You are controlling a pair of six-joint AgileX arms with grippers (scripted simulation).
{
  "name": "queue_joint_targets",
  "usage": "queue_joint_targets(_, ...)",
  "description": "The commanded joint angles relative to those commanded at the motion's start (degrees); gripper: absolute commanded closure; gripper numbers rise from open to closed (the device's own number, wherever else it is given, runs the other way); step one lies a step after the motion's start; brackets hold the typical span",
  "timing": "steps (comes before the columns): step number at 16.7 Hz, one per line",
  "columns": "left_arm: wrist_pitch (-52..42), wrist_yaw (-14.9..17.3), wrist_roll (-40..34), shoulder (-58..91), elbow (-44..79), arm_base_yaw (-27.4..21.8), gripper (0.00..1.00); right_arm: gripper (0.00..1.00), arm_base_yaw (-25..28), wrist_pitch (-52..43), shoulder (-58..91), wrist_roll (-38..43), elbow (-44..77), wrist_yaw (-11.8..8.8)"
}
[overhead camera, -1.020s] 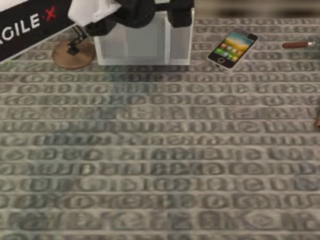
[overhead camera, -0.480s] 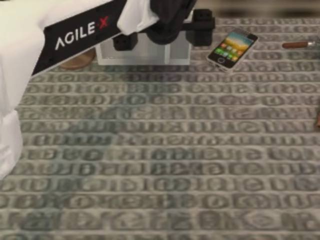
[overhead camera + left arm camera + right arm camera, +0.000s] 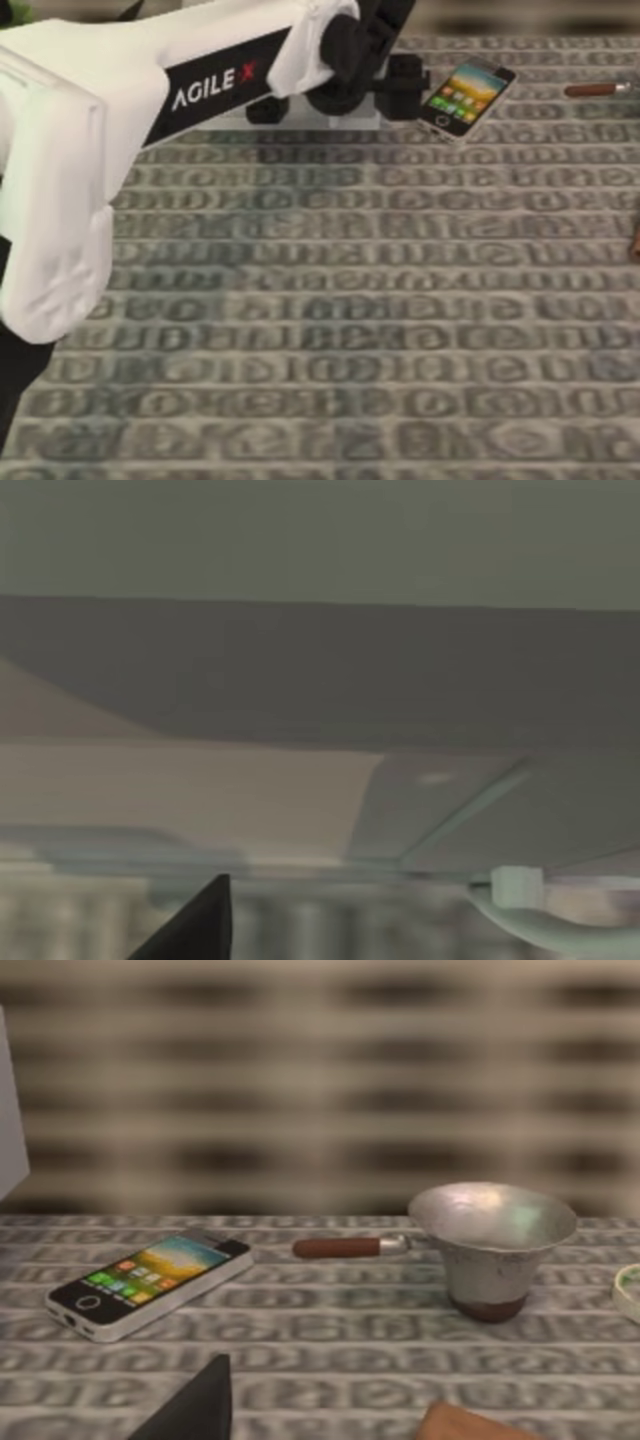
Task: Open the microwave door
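Note:
The microwave [image 3: 295, 120] stands at the table's far edge, mostly covered by my left arm; only a pale strip of its front shows in the top view. My left gripper [image 3: 335, 95] hangs open over that front, its black fingers spread wide. In the left wrist view a pale grey panel, the microwave door [image 3: 450, 810], fills the picture at close range. A white curved handle [image 3: 545, 920] on a small block lies off to one side of my one visible fingertip [image 3: 205, 925], and nothing touches it. I cannot tell whether the door is ajar. My right gripper shows one black fingertip [image 3: 200, 1410] over bare table.
A smartphone [image 3: 465, 95] lies just right of the left gripper. A metal cup [image 3: 495, 1245] with a brown handle [image 3: 595, 90] stands at the far right. A brown object [image 3: 480, 1425] lies close to the right gripper. A white rim [image 3: 630, 1295] sits at the edge.
My left arm has swung farther into the top view. Its gripper slid from over the microwave's left part toward its right front corner, nearer the smartphone.

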Motion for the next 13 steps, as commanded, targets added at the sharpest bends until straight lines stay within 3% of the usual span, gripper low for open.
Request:
queue_joint_targets(5, 1.1, 0.4, 0.5, 1.5, 0.9, 0.6, 0.00, 0.00, 0.0, 0.0, 0.0, 0.0, 0.0, 0.0)
queue_joint_targets(13, 1.1, 0.4, 0.5, 1.5, 0.9, 0.6, 0.60, 0.00, 0.0, 0.0, 0.0, 0.0, 0.0, 0.0)
